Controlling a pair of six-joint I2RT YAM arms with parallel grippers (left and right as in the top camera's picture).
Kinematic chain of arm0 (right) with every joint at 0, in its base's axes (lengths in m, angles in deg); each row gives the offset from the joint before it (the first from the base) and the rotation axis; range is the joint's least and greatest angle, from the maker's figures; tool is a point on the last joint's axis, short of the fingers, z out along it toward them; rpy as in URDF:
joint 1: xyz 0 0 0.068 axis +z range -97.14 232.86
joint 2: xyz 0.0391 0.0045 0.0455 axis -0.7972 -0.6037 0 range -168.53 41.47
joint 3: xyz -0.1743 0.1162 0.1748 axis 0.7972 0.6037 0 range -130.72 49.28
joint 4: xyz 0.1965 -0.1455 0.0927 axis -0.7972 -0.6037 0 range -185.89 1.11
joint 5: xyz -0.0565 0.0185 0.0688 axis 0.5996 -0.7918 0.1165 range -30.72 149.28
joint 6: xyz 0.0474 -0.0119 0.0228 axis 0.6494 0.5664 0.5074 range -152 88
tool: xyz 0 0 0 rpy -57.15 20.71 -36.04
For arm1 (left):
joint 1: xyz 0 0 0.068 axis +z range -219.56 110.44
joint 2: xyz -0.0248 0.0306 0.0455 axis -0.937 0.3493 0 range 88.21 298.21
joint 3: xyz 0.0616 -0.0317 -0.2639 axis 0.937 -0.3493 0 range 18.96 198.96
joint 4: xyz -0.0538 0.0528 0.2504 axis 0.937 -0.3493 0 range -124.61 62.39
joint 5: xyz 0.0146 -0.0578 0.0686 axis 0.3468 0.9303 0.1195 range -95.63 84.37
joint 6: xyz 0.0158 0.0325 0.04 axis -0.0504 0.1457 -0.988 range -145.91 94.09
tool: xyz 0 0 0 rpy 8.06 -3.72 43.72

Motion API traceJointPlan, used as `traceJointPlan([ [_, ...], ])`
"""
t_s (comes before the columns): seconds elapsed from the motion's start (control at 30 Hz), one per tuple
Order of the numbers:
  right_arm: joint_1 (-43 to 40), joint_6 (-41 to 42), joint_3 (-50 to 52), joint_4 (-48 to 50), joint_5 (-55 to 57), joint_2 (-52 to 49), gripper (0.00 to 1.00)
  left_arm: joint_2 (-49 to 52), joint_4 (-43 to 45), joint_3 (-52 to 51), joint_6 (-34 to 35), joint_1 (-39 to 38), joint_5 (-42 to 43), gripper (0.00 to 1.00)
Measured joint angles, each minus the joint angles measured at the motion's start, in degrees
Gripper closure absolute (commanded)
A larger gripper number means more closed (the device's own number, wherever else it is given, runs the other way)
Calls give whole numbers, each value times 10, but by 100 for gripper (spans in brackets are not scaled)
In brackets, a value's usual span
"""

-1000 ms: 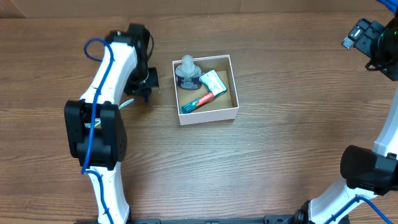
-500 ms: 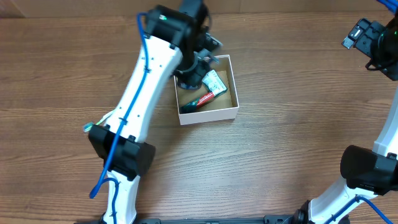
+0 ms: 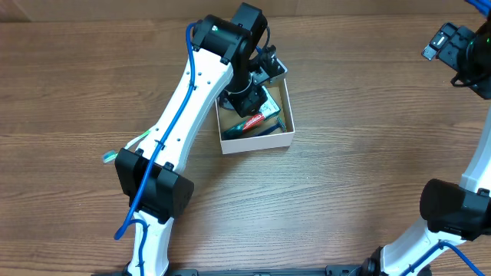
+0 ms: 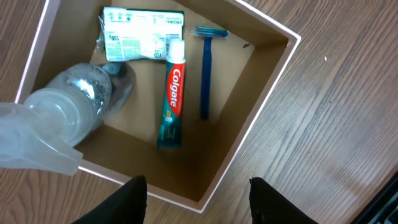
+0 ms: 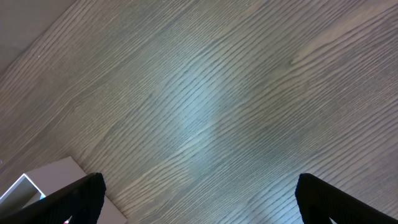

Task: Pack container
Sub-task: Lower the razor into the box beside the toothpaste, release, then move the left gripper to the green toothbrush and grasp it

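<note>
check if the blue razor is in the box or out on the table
In. The blue razor lies flat on the container's brown floor, beside the toothpaste tube; the left gripper, open, holds nothing.

Below the left gripper (image 4: 198,183) lie a Colgate toothpaste tube (image 4: 171,93), a blue razor (image 4: 204,74), a clear bottle (image 4: 74,112) and a white packet (image 4: 142,43).

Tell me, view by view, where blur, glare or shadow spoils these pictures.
Overhead: even light and sharp, but the left arm hides part of the container. Left wrist: the clear bottle near the lens is soft, the toothpaste print is crisp, and shadow fills the container's near corner. Right wrist: a pale sheen washes the table, and the fingers are dark silhouettes.
</note>
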Motion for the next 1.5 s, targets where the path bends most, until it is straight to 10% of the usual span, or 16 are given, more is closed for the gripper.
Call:
traceJointPlan([
  [0.43, 0, 0, 0, 0, 0, 0, 0, -173, -60, -13, 168, 116, -10, 24],
  [0.8, 0, 0, 0, 0, 0, 0, 0, -246, 239, -508, 274, 352, 1, 1],
  [1.17, 0, 0, 0, 0, 0, 0, 0, -246, 478, -634, 235, 370, -50, 0],
  [1.5, 0, 0, 0, 0, 0, 0, 0, -167, 495, -635, 119, 370, -79, 0],
])
